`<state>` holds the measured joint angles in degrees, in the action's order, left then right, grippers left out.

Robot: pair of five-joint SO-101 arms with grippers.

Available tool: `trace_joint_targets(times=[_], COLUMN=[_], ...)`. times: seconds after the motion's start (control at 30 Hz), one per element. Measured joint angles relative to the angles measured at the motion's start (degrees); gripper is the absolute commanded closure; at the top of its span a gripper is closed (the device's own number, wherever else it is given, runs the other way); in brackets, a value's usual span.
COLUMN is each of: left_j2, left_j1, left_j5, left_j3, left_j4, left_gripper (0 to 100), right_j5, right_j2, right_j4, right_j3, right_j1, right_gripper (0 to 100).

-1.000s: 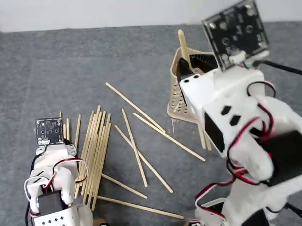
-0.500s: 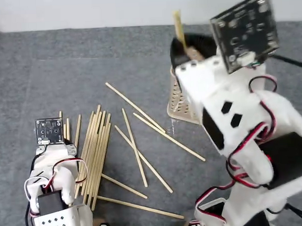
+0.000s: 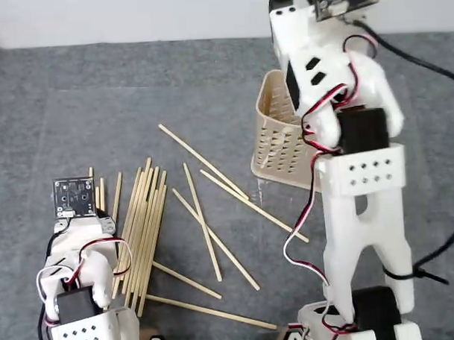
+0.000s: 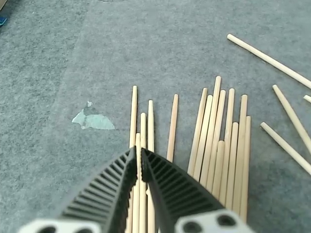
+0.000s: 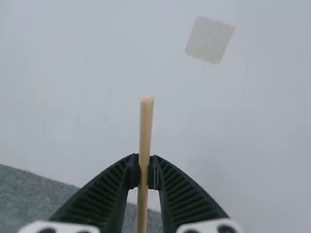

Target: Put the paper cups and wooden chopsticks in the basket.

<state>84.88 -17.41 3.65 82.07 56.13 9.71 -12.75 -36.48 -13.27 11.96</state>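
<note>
The wooden chopsticks (image 3: 203, 223) are plain, pale, round sticks with blunt ends, all of one kind; six lie loose and crossed at odd angles on the grey desk (image 3: 97, 92) between the two arms; a tight bundle (image 4: 223, 141) of about eight lies side by side at the near left, and a smaller group of four (image 4: 150, 121) lies just left of it; one more stick (image 5: 146, 126) is up in the air at the far right. The right end effector (image 5: 143, 170) is closed tight on that raised stick, which stands out past its tips toward the white wall, where a pale square patch (image 5: 210, 40) shows. The left end effector (image 4: 137, 151) sits low over the group of four, its jaws drawn almost together with a thin slit between them; a stick shows through the slit, and whether it is gripped I cannot tell. One basket (image 3: 274, 142), beige plastic with slotted walls, stands at the far right of the desk, partly behind the right arm; a shiny scrap (image 4: 93, 119) lies on the desk left of the sticks.
</note>
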Motion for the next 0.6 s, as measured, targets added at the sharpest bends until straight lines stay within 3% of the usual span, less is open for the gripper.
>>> trace_joint_targets(times=[0.1, 0.27, 0.33, 0.6], left_j2=[0.0, 0.0, 0.0, 0.0], left_j1=[0.0, 0.0, 0.0, 0.0], left_j5=[0.0, 0.0, 0.0, 0.0], left_j3=[0.0, 0.0, 0.0, 0.0], left_j4=[0.0, 0.0, 0.0, 0.0], left_gripper=[99, 99, 99, 99], right_j5=[0.0, 0.0, 0.0, 0.0], right_j2=[0.0, 0.09, 0.0, 0.0], right_j4=[4.4, 8.18, 8.09, -6.59], right_j3=[5.98, 11.87, 11.96, 3.78], right_j1=[-0.18, -1.67, -1.41, -1.41], right_gripper=[97.5, 80.9, 78.6, 78.6])
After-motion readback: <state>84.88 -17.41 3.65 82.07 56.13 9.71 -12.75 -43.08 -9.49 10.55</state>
